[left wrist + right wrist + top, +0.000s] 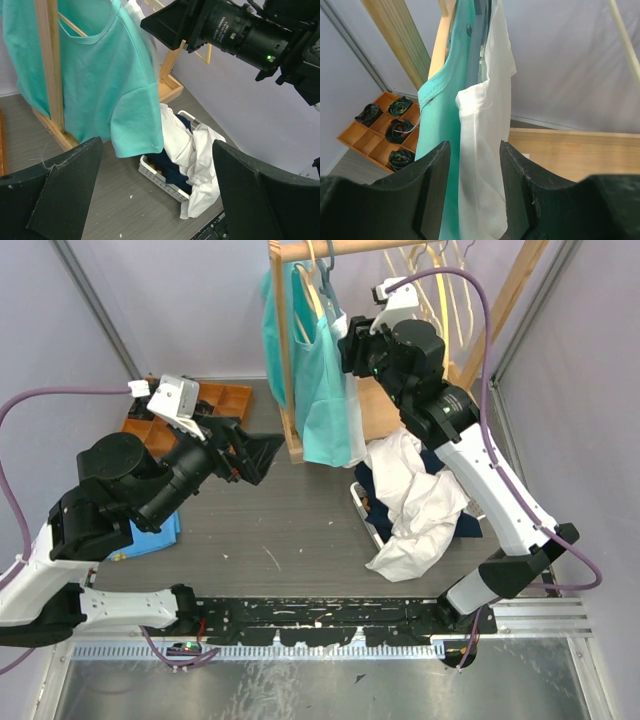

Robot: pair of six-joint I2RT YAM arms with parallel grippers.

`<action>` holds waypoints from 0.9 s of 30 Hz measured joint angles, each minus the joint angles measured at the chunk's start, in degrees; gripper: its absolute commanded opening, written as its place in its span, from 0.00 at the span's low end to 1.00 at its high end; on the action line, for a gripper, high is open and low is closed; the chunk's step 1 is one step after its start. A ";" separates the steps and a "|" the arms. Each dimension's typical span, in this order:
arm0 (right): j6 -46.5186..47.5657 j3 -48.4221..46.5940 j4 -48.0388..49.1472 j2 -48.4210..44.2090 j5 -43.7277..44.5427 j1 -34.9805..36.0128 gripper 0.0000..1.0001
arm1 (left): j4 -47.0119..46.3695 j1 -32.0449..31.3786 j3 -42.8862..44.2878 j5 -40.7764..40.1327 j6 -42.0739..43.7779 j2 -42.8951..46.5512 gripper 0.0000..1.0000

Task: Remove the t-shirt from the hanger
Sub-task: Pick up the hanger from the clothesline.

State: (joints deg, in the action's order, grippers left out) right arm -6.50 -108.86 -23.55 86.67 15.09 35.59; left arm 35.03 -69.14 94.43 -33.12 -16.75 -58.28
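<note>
A teal t-shirt (320, 390) (100, 75) (437, 115) hangs on a wooden hanger (442, 40) from the wooden rack (285, 350). Beside it a white t-shirt (356, 425) (485, 150) hangs on a grey-blue hanger (480, 30). My right gripper (345, 345) (475, 145) is raised at the rack, open, its jaws standing either side of the white t-shirt's hanging side with small gaps showing. Lower and to the left of the rack, my left gripper (262, 455) (157, 142) is wide open, holds nothing and points at the shirts.
A white basket (362, 505) (160, 177) on the table under the shirts holds crumpled white and navy clothes (420, 500). A wooden organiser tray (225, 400) (375, 135) sits at the back left. A blue cloth (160, 535) lies under my left arm. Spare hangers hang further right.
</note>
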 measured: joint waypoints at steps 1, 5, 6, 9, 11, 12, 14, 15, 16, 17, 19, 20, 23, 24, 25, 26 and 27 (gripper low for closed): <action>0.00 -0.17 0.00 0.50 -0.02 0.00 0.50 | -0.02 0.00 -0.04 -0.07 0.00 0.09 0.98; 0.02 -0.57 0.15 2.47 0.11 0.04 0.49 | -0.02 -0.02 -0.15 -0.22 -0.02 -0.04 0.98; 0.04 -0.66 0.17 2.93 0.22 0.04 0.49 | -0.02 -0.02 -0.26 -0.20 -0.02 -0.17 0.98; 0.20 -1.22 0.22 4.13 0.57 0.04 0.48 | -0.04 0.00 -0.66 -0.17 -0.02 -0.44 0.98; 0.35 -1.88 0.37 4.90 0.92 0.04 0.46 | -0.04 -0.02 -0.94 -0.13 -0.02 -0.61 0.98; 0.42 -2.40 0.35 5.35 1.14 0.04 0.45 | -0.07 -0.02 -0.98 -0.11 -0.02 -0.68 0.98; 0.61 -3.52 0.42 6.27 1.40 0.04 0.41 | -0.07 -0.02 -1.01 -0.04 -0.02 -0.83 0.98; 0.70 -4.35 0.55 7.02 1.53 0.07 0.39 | -0.07 -0.02 -1.01 -0.02 -0.02 -0.85 0.98; 0.74 -4.50 0.63 7.19 1.55 0.07 0.37 | -0.07 -0.02 -1.01 -0.02 -0.02 -0.85 0.98; 0.87 -4.92 0.72 7.58 1.57 0.07 0.34 | -0.07 -0.02 -1.01 -0.02 -0.02 -0.85 0.98; 1.44 -5.57 0.81 8.31 1.60 0.04 0.27 | -0.15 -0.02 -1.07 -0.04 0.00 -0.76 0.98; 1.79 -5.81 0.79 8.61 1.60 0.07 0.24 | -0.22 -0.02 -1.18 -0.04 0.02 -0.70 0.98; 2.34 -6.36 0.81 9.14 1.62 0.09 0.17 | -0.37 -0.02 -1.44 -0.11 0.17 -0.59 0.98; 2.54 -6.45 0.79 9.20 1.62 0.09 0.14 | -0.42 -0.02 -1.46 -0.13 0.20 -0.59 0.98; 2.71 -6.56 0.79 9.25 1.62 0.09 0.12 | -0.39 -0.02 -1.46 -0.20 0.20 -0.59 0.98; 2.91 -6.64 0.81 9.27 1.60 0.09 0.10 | -0.42 -0.02 -1.46 -0.22 0.22 -0.59 0.98; 3.15 -6.69 0.81 9.27 1.55 0.09 0.07 | -0.42 -0.02 -1.46 -0.26 0.20 -0.59 0.98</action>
State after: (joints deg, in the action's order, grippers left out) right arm -3.36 -115.55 -22.74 95.94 16.64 35.68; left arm 34.61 -69.17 92.97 -33.39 -16.56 -58.87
